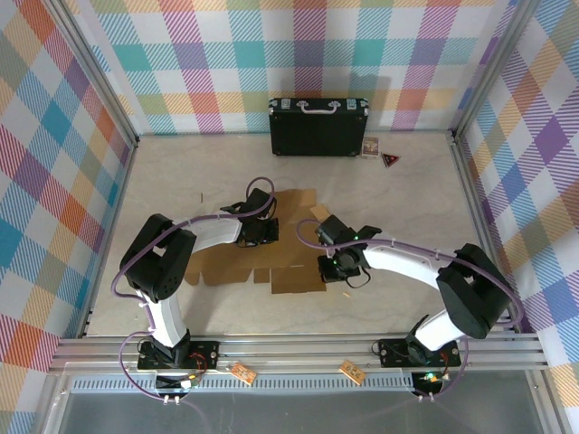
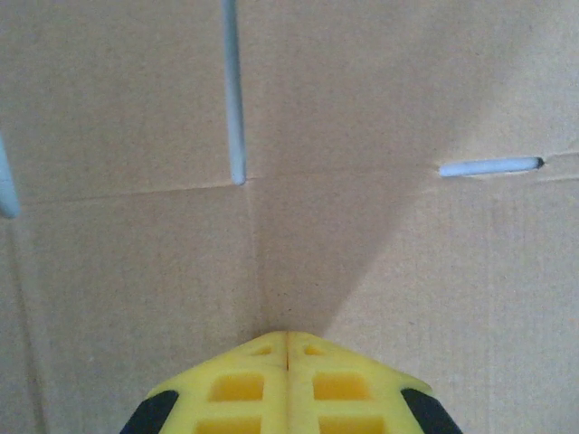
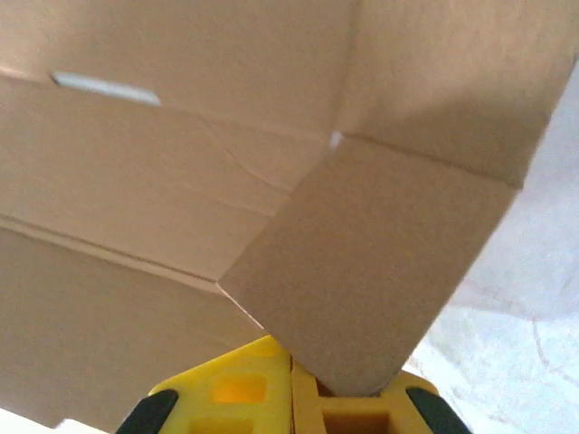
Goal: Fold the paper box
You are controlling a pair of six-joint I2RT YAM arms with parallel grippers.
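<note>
Right under the lens you have the yellow fingers of the left gripper (image 2: 288, 339), clenched pad to pad on nothing, tips down at a crease junction of the plain brown corrugated-cardboard paper box (image 2: 362, 108); whether they press it or just hover, you cannot tell. Over on the right wrist view, the right gripper (image 3: 291, 357) is clenched too, and it looks to be pinching the corner of a raised square flap (image 3: 362, 271), the cardboard crossing its right finger. From above, the paper box (image 1: 291, 217) lies mostly flat at the centre of the pale table (image 1: 407, 199), left gripper (image 1: 258, 231) on its 10 o'clock part, right gripper (image 1: 339, 262) at its 3 o'clock edge. Judge it light and fairly stiff: it should hinge cleanly on the scored lines, but it may slide on the table and crease or tear if you lever mid-panel. Take flaps by their free edges, near a score, and pin the base panel with the other arm. Count with me: one paper box, two grippers, three pale slits (image 2: 233, 90) in the left wrist view, one black hard case with a silver handle (image 1: 317, 127) at 12 o'clock, two small items (image 1: 371, 146) just to its right, and two orange tags (image 1: 241, 372) on the rail at 6 o'clock.
</note>
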